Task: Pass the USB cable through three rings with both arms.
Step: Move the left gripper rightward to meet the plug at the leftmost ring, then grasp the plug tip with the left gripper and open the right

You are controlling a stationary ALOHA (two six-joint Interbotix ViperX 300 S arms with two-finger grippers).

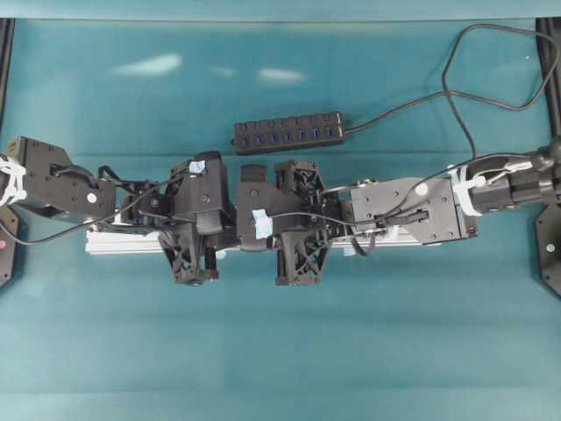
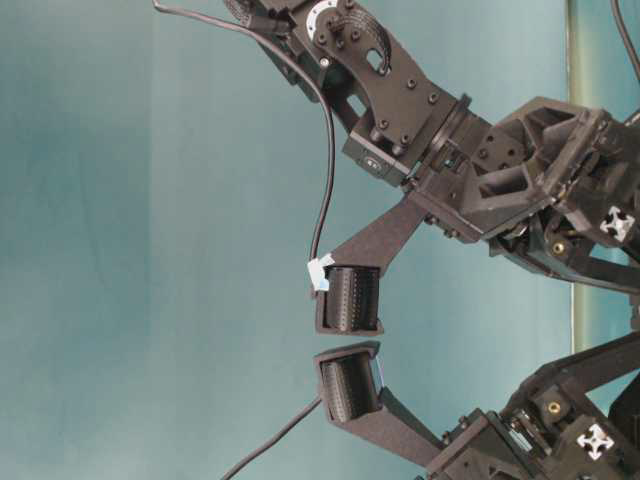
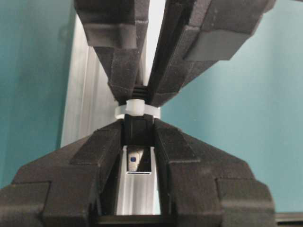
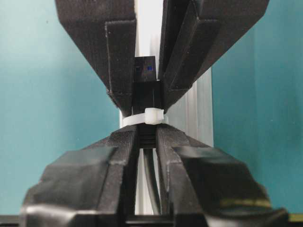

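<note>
In the overhead centre, our left gripper (image 3: 137, 137) is narrowed around the plug (image 3: 138, 126), contact uncertain. The plug pokes through the ring (image 3: 137, 109) along the rail (image 1: 123, 241). Right of it, our right gripper (image 4: 147, 135) clamps the cable (image 4: 147, 137).

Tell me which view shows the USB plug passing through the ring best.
The right wrist view: the plug sits sharp and centred, poking through the white ring between both grippers' fingers. The left wrist view shows its metal end from the far side. In the overhead and table-level views the arms hide it.
</note>
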